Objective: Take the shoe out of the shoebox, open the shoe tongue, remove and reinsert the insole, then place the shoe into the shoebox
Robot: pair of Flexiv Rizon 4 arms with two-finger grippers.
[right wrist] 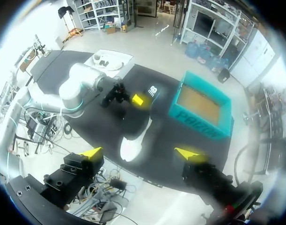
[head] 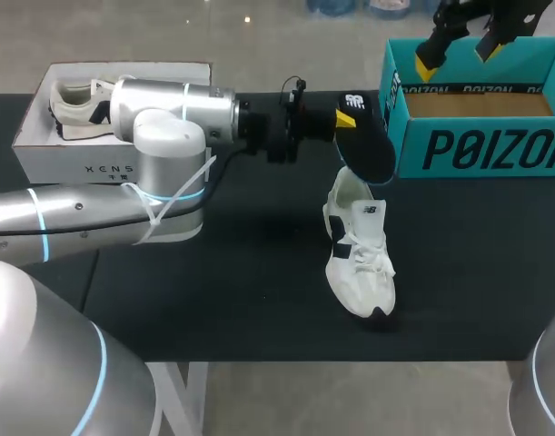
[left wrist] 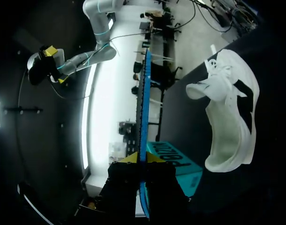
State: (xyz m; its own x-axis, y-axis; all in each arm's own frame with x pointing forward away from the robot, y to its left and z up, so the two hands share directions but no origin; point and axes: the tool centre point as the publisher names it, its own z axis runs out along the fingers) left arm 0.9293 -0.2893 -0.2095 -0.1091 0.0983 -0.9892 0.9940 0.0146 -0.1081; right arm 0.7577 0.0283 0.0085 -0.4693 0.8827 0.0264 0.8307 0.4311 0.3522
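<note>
Gripping insole [head: 368,145] in left end effector [head: 345,117], just over heel of shoe [head: 361,263] lying at middle of bench [head: 213,300], toe toward near edge, long axis near-to-far. With right end effector [head: 456,54] released, empty, above box [head: 477,150] at far right corner, well apart. Judging left nearer for reinsertion.

Left gripper [left wrist: 143,159] is pinching the insole [left wrist: 143,103] edge-on between both yellow tips. White shoe [left wrist: 229,117] sits beside it on the table [left wrist: 185,117], with the teal shoebox [left wrist: 173,157] just past the fingers.

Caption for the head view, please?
Left gripper holds the insole over the white shoe; right gripper hovers open above the teal shoebox.
</note>
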